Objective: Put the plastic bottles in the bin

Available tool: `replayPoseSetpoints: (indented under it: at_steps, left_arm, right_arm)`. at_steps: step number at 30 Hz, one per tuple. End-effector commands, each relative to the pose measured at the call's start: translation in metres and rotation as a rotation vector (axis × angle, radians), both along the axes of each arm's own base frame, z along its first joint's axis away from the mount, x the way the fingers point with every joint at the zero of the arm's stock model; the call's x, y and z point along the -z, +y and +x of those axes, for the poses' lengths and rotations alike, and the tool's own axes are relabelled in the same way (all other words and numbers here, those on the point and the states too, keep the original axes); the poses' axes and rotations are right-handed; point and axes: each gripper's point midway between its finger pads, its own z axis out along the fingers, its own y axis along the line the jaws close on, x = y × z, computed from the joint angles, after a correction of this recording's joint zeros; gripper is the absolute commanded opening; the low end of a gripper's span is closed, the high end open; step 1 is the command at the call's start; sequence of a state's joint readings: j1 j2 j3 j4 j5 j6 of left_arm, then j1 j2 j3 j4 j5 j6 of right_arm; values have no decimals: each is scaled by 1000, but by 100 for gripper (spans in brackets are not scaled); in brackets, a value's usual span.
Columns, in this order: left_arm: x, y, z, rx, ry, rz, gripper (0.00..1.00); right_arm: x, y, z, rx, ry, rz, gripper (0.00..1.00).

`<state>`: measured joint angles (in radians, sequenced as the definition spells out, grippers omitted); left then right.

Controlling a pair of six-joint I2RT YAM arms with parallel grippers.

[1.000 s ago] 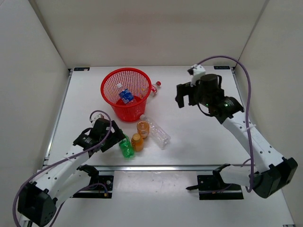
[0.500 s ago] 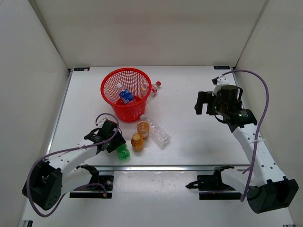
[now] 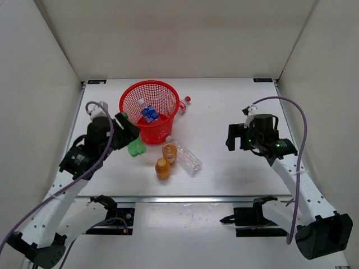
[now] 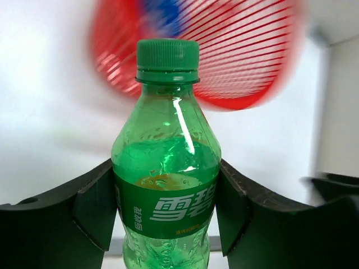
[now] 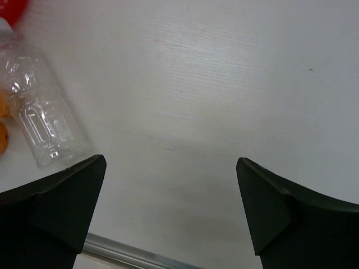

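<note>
My left gripper [image 3: 130,138] is shut on the green bottle [image 4: 166,168], lifted off the table just left of and in front of the red mesh bin [image 3: 149,110]. In the top view the green bottle [image 3: 135,148] hangs below its fingers. The bin [image 4: 235,50] shows blurred behind the bottle's cap. Inside the bin lies a clear bottle with a blue label [image 3: 148,112]. Two stubby orange bottles [image 3: 169,152] [image 3: 162,168] and a clear plain bottle [image 3: 185,155] rest in front of the bin. My right gripper [image 5: 171,168] is open over bare table, with the clear bottle [image 5: 39,123] to its left.
A small red-capped bottle [image 3: 183,103] lies against the bin's right side. White walls enclose the table [image 3: 224,112] on three sides. A metal rail [image 3: 196,198] runs along the near edge.
My left gripper closed on the green bottle and lifted it up and back toward the bin. My right arm drew back to the right and lowered, staying open.
</note>
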<state>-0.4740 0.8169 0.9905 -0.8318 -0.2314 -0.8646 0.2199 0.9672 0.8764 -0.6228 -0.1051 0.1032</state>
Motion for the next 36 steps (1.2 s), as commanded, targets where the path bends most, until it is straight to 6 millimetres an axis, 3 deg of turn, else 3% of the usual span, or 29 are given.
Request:
replayPoseSetpoints:
  at_steps: [1, 5, 8, 9, 11, 13, 14, 15, 18, 22, 25, 26, 27, 28, 30, 32, 33, 35, 36]
  left_arm:
    - [-46, -3, 19, 45, -94, 136, 44]
    - [-106, -16, 73, 31, -268, 160, 47]
    - [-107, -18, 121, -23, -297, 204, 52]
    - [-117, -18, 132, -38, -322, 197, 52]
    - [-95, -23, 158, -45, -267, 240, 54]
    - [-89, -17, 168, -58, -237, 241, 60]
    - [-80, -18, 170, -51, -216, 240, 66]
    - [-76, -18, 169, -56, -214, 238, 79]
    - [-69, -16, 160, -60, -219, 231, 99]
    - [-85, -16, 140, -28, -233, 244, 98]
    - [-98, -17, 113, 17, -244, 247, 99]
    - [-87, -12, 99, 43, -206, 253, 98]
    - [-90, -10, 85, 59, -210, 231, 99]
    - [-68, -7, 73, 74, -146, 243, 99]
    - [-51, 3, 43, 74, -109, 225, 99]
    - [-4, 4, 11, 126, 1, 233, 99]
    - [6, 7, -6, 125, 41, 198, 98]
    - [51, 9, -36, 162, 155, 169, 99]
    - [56, 9, -45, 152, 159, 132, 99]
  right_arm:
    - [7, 13, -6, -64, -11, -12, 99]
    - [16, 33, -13, -142, 9, 5, 99]
    - [24, 44, -18, -169, 21, 16, 99]
    - [25, 50, -18, -186, 28, 30, 99]
    - [26, 54, -20, -203, 30, 29, 100]
    - [25, 57, -20, -223, 23, 14, 99]
    - [25, 60, -20, -233, 25, 20, 99]
    - [25, 63, -20, -254, 20, 22, 99]
    - [25, 74, -19, -296, 14, 32, 99]
    - [24, 99, -20, -404, 4, 32, 99]
    - [28, 124, -23, -539, -30, -3, 99]
    - [31, 136, -25, -599, -32, -11, 99]
    - [32, 140, -26, -620, -32, -11, 99]
    - [31, 150, -26, -662, -40, 1, 100]
    - [37, 162, -29, -716, -31, 2, 99]
    - [37, 174, -26, -753, -58, -13, 99]
    - [43, 176, -23, -761, -51, -21, 99]
    - [57, 182, -21, -785, -27, -30, 99]
    - [53, 189, -16, -796, -51, -24, 99]
